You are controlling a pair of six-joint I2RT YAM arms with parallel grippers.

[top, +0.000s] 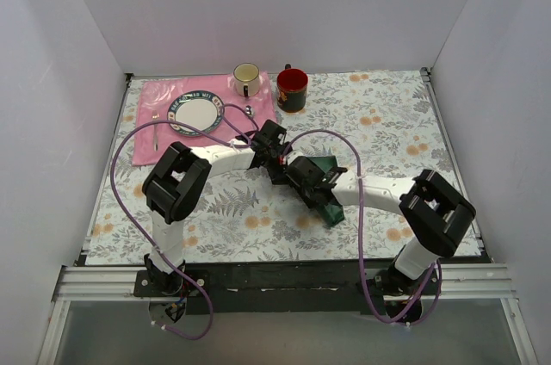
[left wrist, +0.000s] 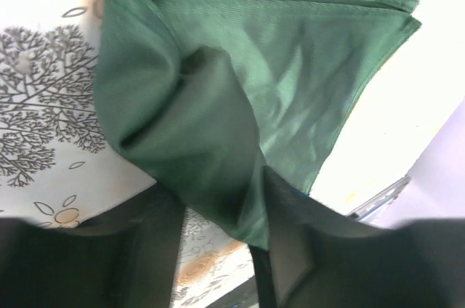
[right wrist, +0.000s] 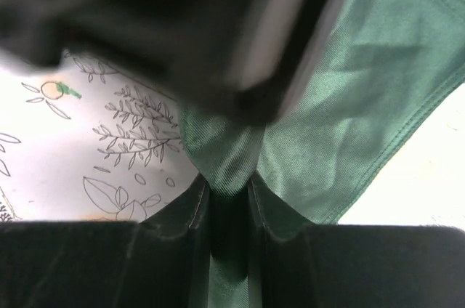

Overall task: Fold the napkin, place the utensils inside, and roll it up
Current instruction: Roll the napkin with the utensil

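Observation:
The dark green napkin [top: 327,165] is bunched and lifted at the table's middle, between both grippers. My right gripper [top: 303,179] is shut on a pinched fold of it; in the right wrist view the cloth [right wrist: 363,90] runs down into the narrow gap of the gripper [right wrist: 229,192]. My left gripper [top: 281,162] is right beside it. In the left wrist view the napkin [left wrist: 276,68] hangs down between the parted jaws of the gripper [left wrist: 221,242], its tip against the right finger [left wrist: 312,250], with tablecloth showing in the gap. The black-handled utensils are out of view.
A pink placemat [top: 151,145] at the back left holds a plate [top: 196,113] and a small silver fork [top: 156,130]. A cream mug [top: 247,79] and a red mug [top: 293,89] stand at the back. White walls enclose three sides.

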